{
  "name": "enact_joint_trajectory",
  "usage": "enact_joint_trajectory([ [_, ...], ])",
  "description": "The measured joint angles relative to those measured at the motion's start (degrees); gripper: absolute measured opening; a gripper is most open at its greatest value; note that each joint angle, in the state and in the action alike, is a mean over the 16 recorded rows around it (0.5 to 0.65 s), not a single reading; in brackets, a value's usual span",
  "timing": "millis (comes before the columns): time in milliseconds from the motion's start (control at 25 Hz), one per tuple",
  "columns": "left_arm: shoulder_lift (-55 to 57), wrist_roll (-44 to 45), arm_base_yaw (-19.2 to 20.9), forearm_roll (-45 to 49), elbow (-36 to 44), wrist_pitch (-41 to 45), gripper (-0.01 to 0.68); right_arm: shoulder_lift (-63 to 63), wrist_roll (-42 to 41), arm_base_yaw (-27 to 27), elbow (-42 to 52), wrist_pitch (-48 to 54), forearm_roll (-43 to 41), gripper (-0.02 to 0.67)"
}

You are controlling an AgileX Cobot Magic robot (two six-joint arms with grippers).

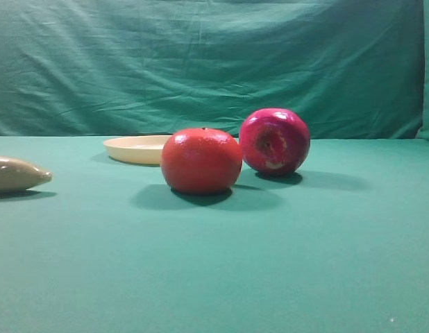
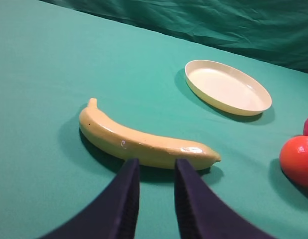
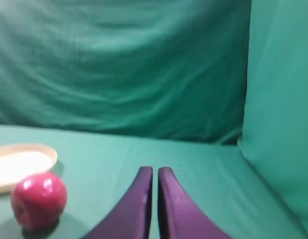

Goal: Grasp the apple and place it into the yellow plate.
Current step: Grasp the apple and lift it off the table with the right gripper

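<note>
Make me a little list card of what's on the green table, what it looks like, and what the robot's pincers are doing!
apple: shiny magenta-red, on the cloth, right of the orange-red fruit
orange-red fruit: glossy, round, nearest the high camera
yellow plate: shallow, nothing in it
banana: lying flat, just beyond the left pincer
left pincer: narrow gap between fingers, holding nothing
right pincer: fingers almost together, holding nothing, apple off to its left
task status: apple not yet picked up

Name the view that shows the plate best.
The left wrist view: the whole plate shows, empty, unobstructed. The exterior high view sees it edge-on, partly behind the orange fruit. The right wrist view crops it at the left edge.
</note>
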Motion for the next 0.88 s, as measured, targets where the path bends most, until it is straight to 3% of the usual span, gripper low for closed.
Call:
enact_joint_trajectory([
  [360, 0.0, 0.0, 0.0, 0.0, 0.0, 0.0, 0.157, 7.2, 1.8, 0.0, -7.6, -5.1, 0.7, 0.0],
  [880, 0.0, 0.0, 0.0, 0.0, 0.0, 0.0, 0.157, 35.3, -0.6, 0.3, -26.2, -3.1, -1.4, 0.0],
])
